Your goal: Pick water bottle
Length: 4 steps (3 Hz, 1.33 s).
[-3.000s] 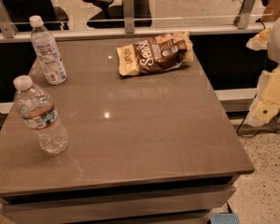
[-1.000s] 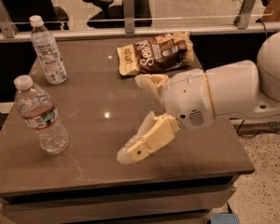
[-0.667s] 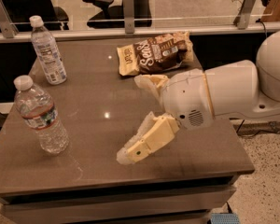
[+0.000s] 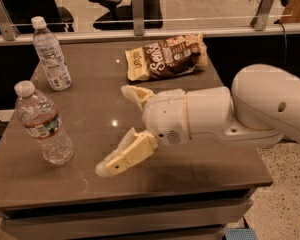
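Two spread fingers of the gripper point(image 4: 112, 130) are edging leftward over the table point(image 4: 90, 99) toward the water bottle point(image 4: 42, 124), standing untouched at near left, so the grasp is drawing closer.

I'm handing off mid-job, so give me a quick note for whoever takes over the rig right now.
Claw: open and empty, low over the middle of the table, fingers pointing left toward the bottles.
Water bottle: upright near the front-left edge, left of the claw, not touched.
Slimmer bottle stands at back left; snack bag lies at the back.
Done: arm is out over the table.
Left: close the gap to the stout bottle, grip it, lift.
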Motion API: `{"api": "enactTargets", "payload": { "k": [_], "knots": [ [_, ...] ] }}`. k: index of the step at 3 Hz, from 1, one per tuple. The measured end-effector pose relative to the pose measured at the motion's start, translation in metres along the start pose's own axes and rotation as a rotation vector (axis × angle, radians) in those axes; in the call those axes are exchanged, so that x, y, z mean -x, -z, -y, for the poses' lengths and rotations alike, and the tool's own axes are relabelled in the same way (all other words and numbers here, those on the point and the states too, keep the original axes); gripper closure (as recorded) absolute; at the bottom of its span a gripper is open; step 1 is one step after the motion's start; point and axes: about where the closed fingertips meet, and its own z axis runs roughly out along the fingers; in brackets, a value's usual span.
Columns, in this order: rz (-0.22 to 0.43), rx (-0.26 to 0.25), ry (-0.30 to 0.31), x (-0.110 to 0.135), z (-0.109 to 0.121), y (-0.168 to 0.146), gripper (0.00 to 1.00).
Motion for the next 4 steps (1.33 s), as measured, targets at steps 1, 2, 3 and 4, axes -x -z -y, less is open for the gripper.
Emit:
{"api": "enactTargets", "payload": {
  "k": [1,2,3,4],
  "knots": [
    [0.047,0.030,0.021,-0.006,0.000,-0.059,0.00],
    [0.101,0.048,0.019,-0.001,-0.001,-0.107,0.00],
    [0.158,0.061,0.014,0.015,-0.001,-0.147,0.00],
    [0.186,0.073,0.012,0.022,-0.004,-0.173,0.15]
  ]
}}
